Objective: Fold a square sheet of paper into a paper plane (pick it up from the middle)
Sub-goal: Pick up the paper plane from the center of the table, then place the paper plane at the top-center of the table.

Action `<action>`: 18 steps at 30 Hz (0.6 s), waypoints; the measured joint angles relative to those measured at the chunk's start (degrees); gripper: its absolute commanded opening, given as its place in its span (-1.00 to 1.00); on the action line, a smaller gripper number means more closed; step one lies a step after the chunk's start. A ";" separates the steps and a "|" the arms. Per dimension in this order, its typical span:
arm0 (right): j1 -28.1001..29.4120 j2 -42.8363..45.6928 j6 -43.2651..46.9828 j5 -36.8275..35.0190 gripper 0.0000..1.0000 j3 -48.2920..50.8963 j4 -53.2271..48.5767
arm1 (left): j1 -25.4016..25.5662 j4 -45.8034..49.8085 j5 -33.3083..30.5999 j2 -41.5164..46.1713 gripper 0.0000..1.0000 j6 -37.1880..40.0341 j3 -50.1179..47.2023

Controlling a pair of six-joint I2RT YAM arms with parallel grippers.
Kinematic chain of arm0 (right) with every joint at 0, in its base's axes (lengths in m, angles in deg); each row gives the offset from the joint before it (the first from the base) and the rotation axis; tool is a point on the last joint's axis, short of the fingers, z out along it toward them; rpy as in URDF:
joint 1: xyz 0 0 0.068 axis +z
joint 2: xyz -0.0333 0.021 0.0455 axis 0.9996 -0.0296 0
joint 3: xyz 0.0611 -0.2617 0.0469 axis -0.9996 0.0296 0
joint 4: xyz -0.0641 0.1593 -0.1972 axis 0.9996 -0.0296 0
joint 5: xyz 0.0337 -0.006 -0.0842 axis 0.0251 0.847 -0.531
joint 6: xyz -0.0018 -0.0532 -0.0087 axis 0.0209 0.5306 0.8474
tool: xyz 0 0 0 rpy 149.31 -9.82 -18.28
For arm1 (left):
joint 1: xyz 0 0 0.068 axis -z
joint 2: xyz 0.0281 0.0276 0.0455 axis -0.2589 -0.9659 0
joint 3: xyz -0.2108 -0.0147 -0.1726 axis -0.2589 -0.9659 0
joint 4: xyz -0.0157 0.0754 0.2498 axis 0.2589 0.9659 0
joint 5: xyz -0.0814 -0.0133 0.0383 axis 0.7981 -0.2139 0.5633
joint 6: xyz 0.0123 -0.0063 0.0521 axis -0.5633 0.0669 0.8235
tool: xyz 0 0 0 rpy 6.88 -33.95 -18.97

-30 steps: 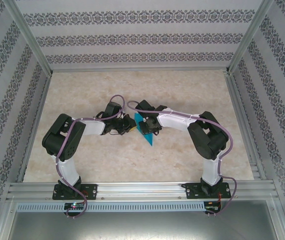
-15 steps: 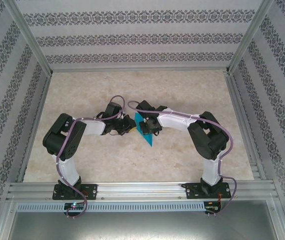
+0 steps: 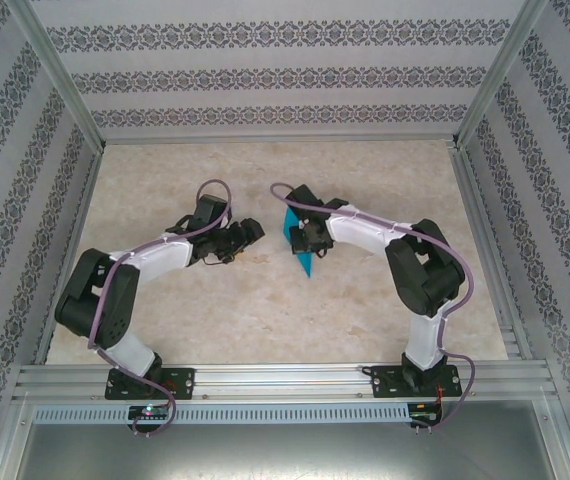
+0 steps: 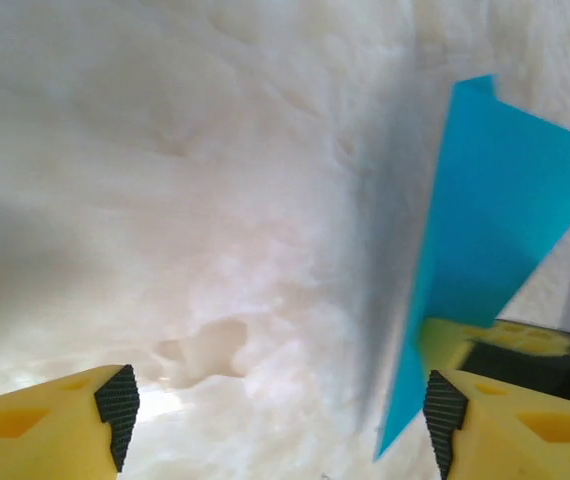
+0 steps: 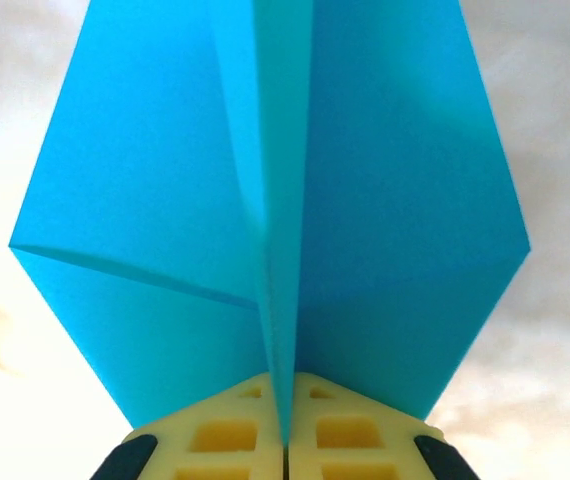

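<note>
The right gripper [image 5: 285, 445] clamps the folded teal paper [image 5: 385, 200], which fans toward twelve o'clock; the left gripper [image 4: 280, 415] gapes empty, paper at two o'clock.

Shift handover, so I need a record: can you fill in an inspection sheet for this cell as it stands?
Surface: pale marbled tabletop, no stains or damage visible.
Job's things: folded teal paper, creased down the middle, flaps spread to either side.
Clutter: nothing seen.
Grippers: right gripper shut on the paper's centre fold; left gripper open, beside the paper, not touching it.
Cables: purple cables run along both arms, looping at the wrists; none caught on the paper.
Surroundings: patterned wall panels on three sides; aluminium frame rail at the near edge.
</note>
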 measured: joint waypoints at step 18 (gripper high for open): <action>-9.53 -16.59 3.87 -2.49 -0.76 -22.64 -4.09 | -0.26 12.85 -12.07 2.38 1.00 4.22 1.03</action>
